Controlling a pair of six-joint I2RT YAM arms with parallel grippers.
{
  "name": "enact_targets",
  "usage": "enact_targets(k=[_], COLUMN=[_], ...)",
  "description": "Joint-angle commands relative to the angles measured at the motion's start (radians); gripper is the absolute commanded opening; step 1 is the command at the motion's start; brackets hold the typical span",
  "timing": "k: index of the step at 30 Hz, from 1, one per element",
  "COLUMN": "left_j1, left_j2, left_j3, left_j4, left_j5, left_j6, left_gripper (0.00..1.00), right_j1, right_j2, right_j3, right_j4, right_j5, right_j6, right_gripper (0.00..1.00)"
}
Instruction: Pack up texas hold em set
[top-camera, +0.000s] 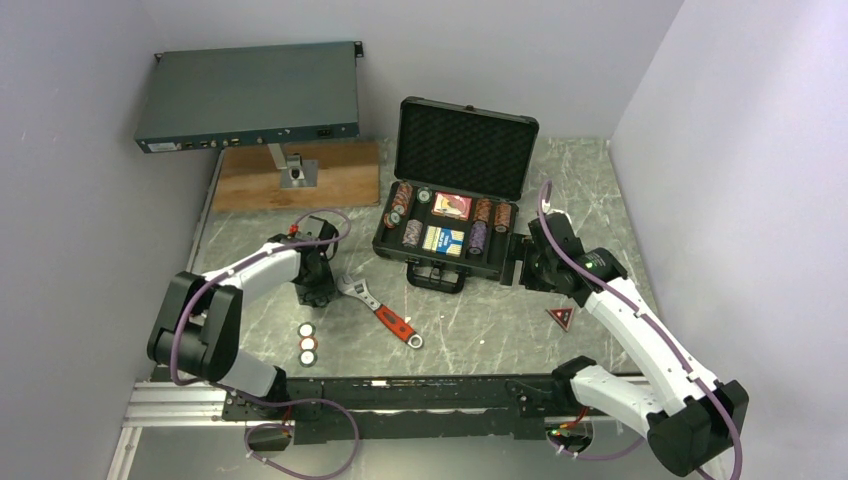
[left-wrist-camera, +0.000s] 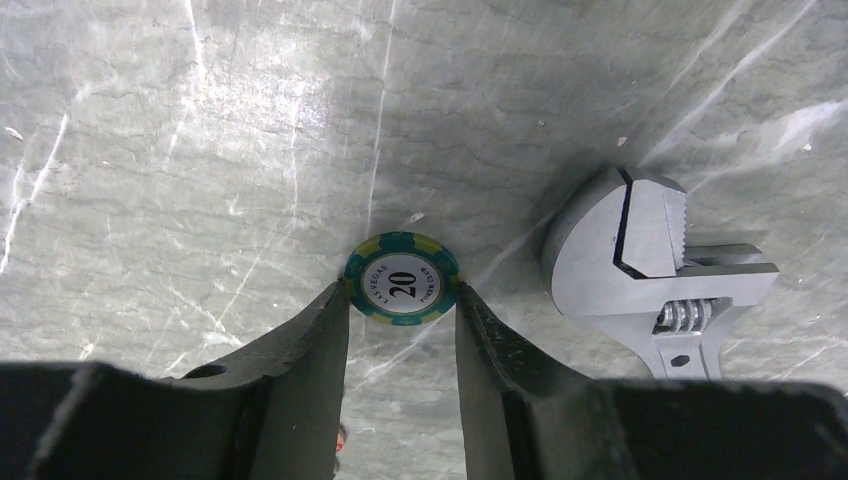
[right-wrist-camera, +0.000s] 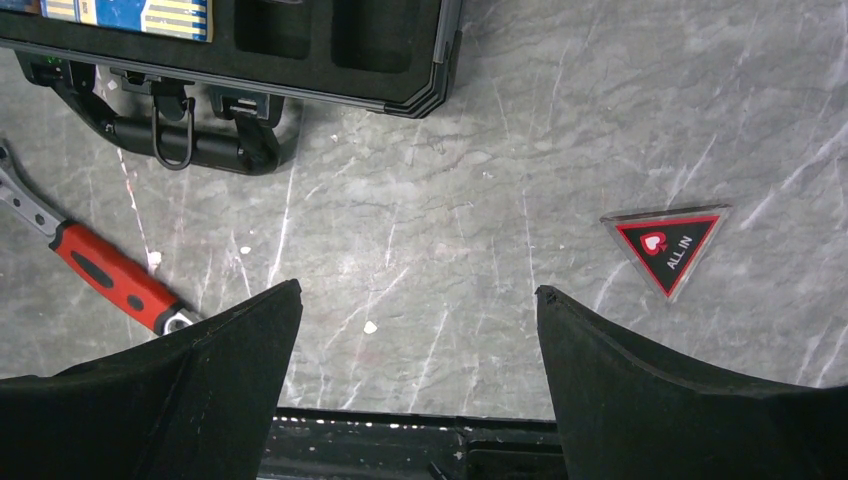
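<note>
The black case (top-camera: 465, 145) stands open at the table's middle back, with rows of striped chips, a red deck (top-camera: 452, 206) and a blue deck (top-camera: 444, 240) in its foam tray. My left gripper (left-wrist-camera: 402, 292) is shut on a green and yellow "20" chip (left-wrist-camera: 402, 280) low over the table, left of the case; the arm hides that chip in the top view. Three loose chips (top-camera: 307, 343) lie in a column near the left arm. The red triangle (right-wrist-camera: 667, 243) lies right of my right gripper (right-wrist-camera: 418, 292), which is open and empty by the case's front right corner.
A red-handled adjustable wrench (top-camera: 380, 312) lies between the arms, its steel head (left-wrist-camera: 640, 260) just right of the left fingers. A dark-grey rack box (top-camera: 250, 95) sits raised on a stand over a wooden board (top-camera: 340, 175) at the back left. The case handle (right-wrist-camera: 190, 140) points toward the arms.
</note>
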Motion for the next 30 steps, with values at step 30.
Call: enact_targets(k=[30], left_j1=[-0.027], left_j2=[-0.181], left_j3=[0.06], left_j4=[-0.053], left_j5=[0.002], left_j6=[0.136], left_gripper=[0.6], right_j1=[-0.003], right_j2=[-0.009], right_j3=[0.005], right_j4=[0.022], right_j5=[-0.003], right_j6=[0.037], right_gripper=[0.89])
